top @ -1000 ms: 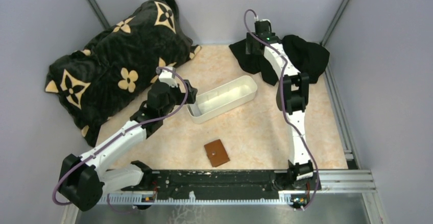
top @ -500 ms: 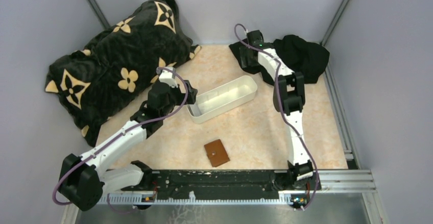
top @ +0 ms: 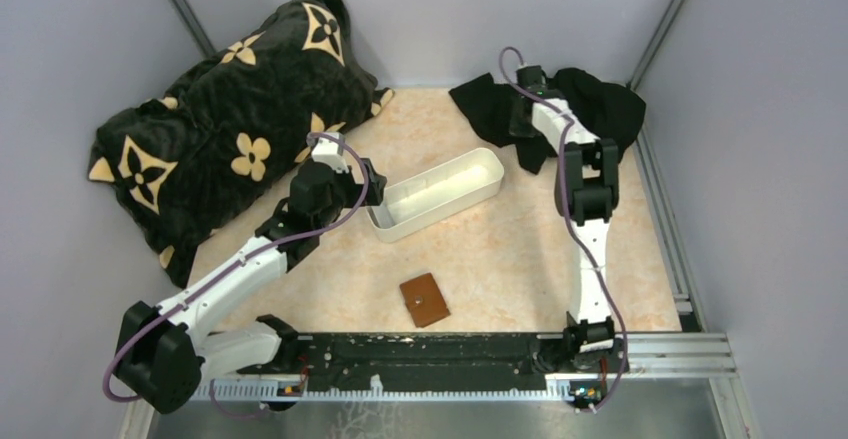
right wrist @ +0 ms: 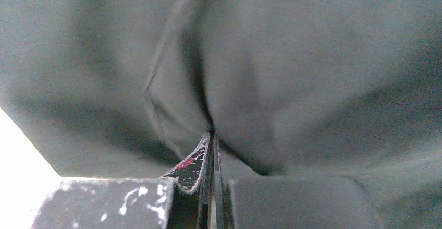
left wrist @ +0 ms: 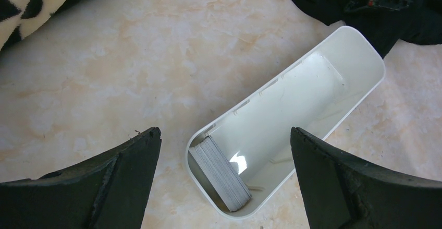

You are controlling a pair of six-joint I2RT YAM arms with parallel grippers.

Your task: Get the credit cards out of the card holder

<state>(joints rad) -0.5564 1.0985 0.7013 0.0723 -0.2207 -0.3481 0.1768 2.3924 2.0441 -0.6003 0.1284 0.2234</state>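
The left pincer [left wrist: 224,133] hangs released, jaws wide, above the near end of the white tray [left wrist: 341,44], where a grey stack of credit cards [left wrist: 219,174] stands on edge against the end wall. The right pincer [right wrist: 212,141] is clenched on a fold of black cloth [right wrist: 312,57] at the far right. The card holder [top: 425,300] lies closed on the surface [top: 500,249], well apart from both.

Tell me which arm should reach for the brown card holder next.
Left. The left gripper is open and free above the white tray, nearer the card holder. The right gripper is shut on the black cloth at the far corner.
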